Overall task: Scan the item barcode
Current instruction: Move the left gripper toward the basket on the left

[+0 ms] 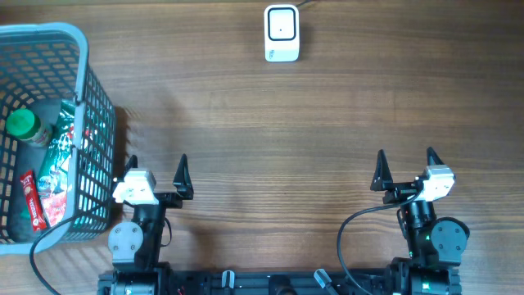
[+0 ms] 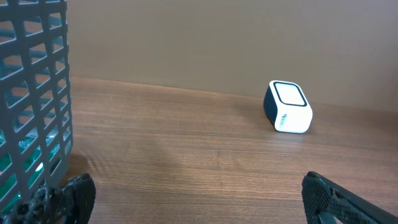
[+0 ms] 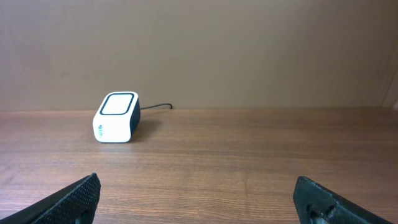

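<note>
The white barcode scanner (image 1: 281, 33) stands at the far middle of the table, its window facing up; it also shows in the left wrist view (image 2: 288, 107) and the right wrist view (image 3: 116, 117). The items lie in the grey basket (image 1: 82, 49) at the left: a green-capped bottle (image 1: 23, 124), a green packet (image 1: 59, 160) and a red packet (image 1: 31, 201). No barcode shows. My left gripper (image 1: 155, 168) (image 2: 199, 199) is open beside the basket, holding nothing. My right gripper (image 1: 406, 160) (image 3: 199, 199) is open at the near right, holding nothing.
The basket wall (image 2: 31, 93) rises close on the left of my left gripper. A black cable (image 3: 155, 106) runs from the scanner's back. Bare wooden table (image 1: 278, 147) lies between the grippers and the scanner.
</note>
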